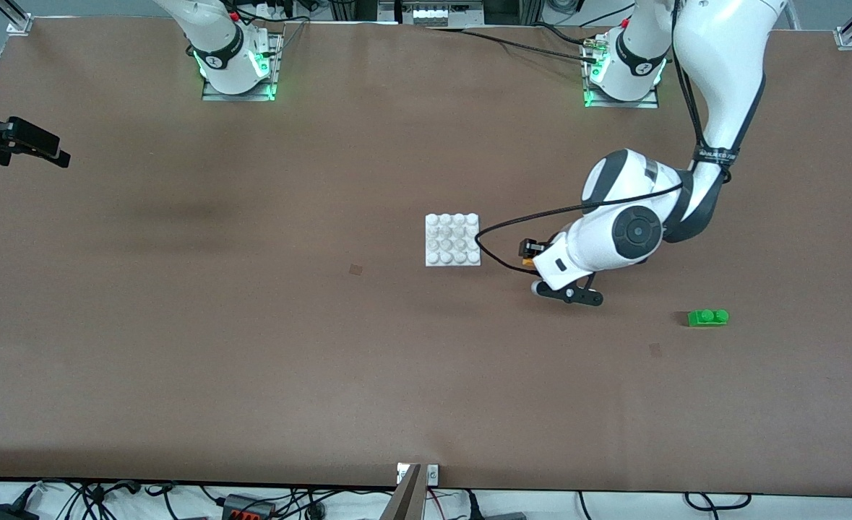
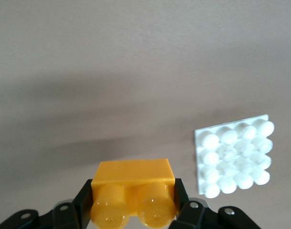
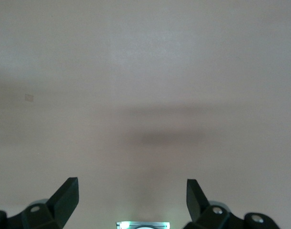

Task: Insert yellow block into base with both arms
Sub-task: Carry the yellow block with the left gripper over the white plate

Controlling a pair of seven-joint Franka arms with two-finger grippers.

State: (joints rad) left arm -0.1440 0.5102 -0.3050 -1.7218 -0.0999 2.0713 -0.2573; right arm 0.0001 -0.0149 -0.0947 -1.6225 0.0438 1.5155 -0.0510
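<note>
My left gripper (image 1: pixel 529 257) is shut on the yellow block (image 2: pixel 133 183), a small orange-yellow two-stud brick, with one finger on each end of it. In the front view only a sliver of the block (image 1: pixel 531 264) shows under the wrist. The gripper hangs low over bare table beside the base (image 1: pixel 453 239), toward the left arm's end. The base is a flat white 4x4 stud plate lying alone on the table; it also shows in the left wrist view (image 2: pixel 233 157). My right gripper (image 3: pixel 132 191) is open and empty, high over bare table by its own arm's base, at the edge of the front view.
A green two-stud brick (image 1: pixel 707 317) lies toward the left arm's end, nearer the front camera than the left gripper. My black right gripper (image 1: pixel 17 141) juts in at the front view's edge at the right arm's end.
</note>
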